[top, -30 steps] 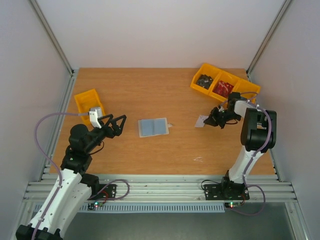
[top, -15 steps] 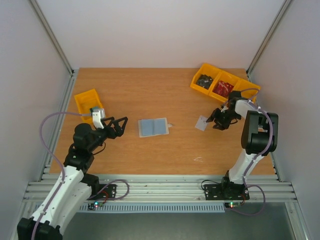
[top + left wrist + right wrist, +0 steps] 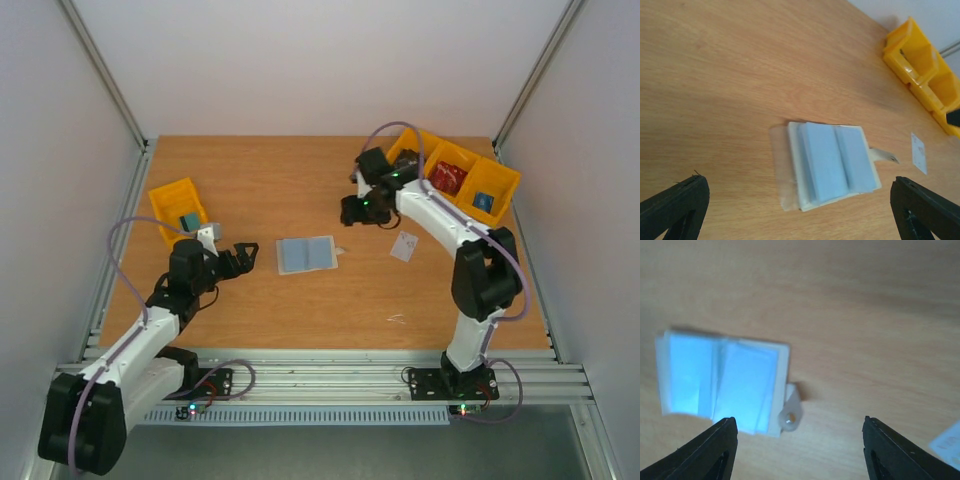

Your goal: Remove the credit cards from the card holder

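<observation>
The card holder (image 3: 305, 254) lies open on the wooden table, its pale blue pockets facing up and a small whitish tab on its right edge. It also shows in the left wrist view (image 3: 832, 165) and the right wrist view (image 3: 722, 385). A whitish credit card (image 3: 404, 246) lies flat on the table to its right, apart from it. My left gripper (image 3: 243, 256) stands open just left of the holder, empty. My right gripper (image 3: 350, 212) hovers open behind and to the right of the holder, with nothing between its fingers (image 3: 715, 450).
A row of yellow bins (image 3: 455, 172) with dark, red and blue items stands at the back right. Another yellow bin (image 3: 178, 208) sits at the left. A small pale scrap (image 3: 397, 319) lies near the front. Frame rails and walls close in both sides.
My right gripper opened and let go of the whitish card, which now lies on the table. That arm swung left towards the holder. My left gripper moved slightly nearer the holder.
</observation>
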`<action>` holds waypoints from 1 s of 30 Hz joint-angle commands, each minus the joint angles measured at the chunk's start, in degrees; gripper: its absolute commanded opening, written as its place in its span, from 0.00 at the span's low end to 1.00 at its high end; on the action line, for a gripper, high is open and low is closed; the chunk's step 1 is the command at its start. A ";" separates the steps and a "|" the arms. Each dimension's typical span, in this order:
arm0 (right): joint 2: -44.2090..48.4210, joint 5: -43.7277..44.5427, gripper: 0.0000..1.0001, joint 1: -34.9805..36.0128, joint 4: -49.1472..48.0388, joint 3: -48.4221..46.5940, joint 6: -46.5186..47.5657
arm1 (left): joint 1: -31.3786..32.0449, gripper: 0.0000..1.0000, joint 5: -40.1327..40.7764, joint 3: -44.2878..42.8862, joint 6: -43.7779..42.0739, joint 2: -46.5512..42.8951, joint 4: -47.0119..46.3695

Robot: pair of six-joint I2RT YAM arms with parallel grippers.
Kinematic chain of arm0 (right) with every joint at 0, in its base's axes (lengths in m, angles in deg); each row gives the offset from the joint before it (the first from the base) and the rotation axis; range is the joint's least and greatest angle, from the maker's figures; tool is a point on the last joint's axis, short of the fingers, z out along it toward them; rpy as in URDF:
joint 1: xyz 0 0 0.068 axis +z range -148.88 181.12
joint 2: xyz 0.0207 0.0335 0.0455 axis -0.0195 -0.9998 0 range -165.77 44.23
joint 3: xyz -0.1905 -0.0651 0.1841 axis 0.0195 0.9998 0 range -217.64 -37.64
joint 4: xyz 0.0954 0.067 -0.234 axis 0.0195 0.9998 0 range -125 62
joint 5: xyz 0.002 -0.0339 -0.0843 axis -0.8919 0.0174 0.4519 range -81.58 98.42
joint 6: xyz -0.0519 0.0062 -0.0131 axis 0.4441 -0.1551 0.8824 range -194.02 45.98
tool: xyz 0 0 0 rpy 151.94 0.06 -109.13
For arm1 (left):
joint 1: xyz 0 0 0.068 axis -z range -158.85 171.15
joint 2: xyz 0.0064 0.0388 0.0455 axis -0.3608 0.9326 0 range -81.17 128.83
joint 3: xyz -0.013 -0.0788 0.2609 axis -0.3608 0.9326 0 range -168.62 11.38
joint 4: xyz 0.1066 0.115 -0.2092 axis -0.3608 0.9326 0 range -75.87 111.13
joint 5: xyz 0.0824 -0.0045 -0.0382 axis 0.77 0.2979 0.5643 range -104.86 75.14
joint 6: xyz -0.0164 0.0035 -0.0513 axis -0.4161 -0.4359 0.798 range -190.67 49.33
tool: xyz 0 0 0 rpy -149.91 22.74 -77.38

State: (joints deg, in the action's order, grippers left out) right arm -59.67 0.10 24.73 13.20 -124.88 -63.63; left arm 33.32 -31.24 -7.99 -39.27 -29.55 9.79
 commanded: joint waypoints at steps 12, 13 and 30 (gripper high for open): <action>-17.74 -6.35 0.71 8.49 9.30 -7.30 2.02 | -0.21 0.99 6.69 1.41 5.20 12.39 -9.20; -19.02 -6.52 0.69 8.60 9.77 -8.62 2.29 | -0.17 0.99 6.07 1.05 5.08 13.67 -9.91; -19.65 12.76 0.75 17.10 18.38 -24.33 5.57 | 2.57 0.99 7.51 -8.55 10.09 30.10 -8.19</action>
State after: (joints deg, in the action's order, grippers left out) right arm -80.59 10.03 37.32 31.15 -148.49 -58.27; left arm 35.87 -30.08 -15.97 -34.11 2.08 0.77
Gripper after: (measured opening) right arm 0.739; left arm 0.993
